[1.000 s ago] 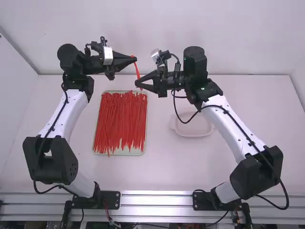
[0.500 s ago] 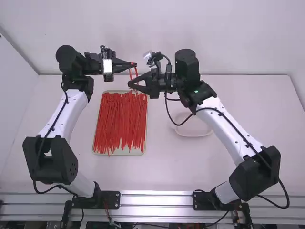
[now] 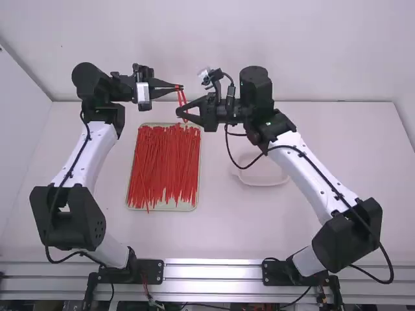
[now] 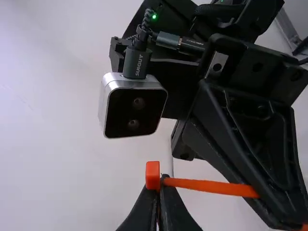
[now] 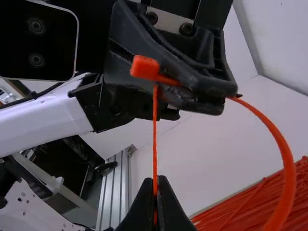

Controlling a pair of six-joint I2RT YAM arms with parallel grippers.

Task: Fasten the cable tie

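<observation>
Holding the cable tie (image 3: 183, 99) in the air beyond the far edge of the tray (image 3: 189, 206), both end effectors meet above the desk (image 3: 259, 220).

1. Left end effector (image 3: 179, 87): positioned above the tray's far edge, toward its right corner, pointing rightward. In the left wrist view its fingers (image 4: 144, 214) are clenched on the strap, directly beside the tie's square head (image 4: 152, 174). The head stands just clear of the fingertips.

2. Cable tie: red, lifted off the desk, spanning the short gap between the two end effectors. In the right wrist view one straight run of strap (image 5: 155, 130) extends from the head to the right arm's fingers. A second run curves away from the left end effector in a wide arc (image 5: 281, 144). Whether the tail has entered the head cannot be determined.

3. Right end effector (image 3: 181, 111): positioned just beyond the tray's far right corner, pointing leftward, slightly lower than the left one. Its fingers (image 5: 166, 207) are clenched on the straight run of strap.

4. Tray: lies flat on the desk, carrying a pile of loose ties (image 3: 165, 162) of the same red.

5. Container (image 3: 262, 173): clear, shallow, resting on the desk just right of the tray.
</observation>
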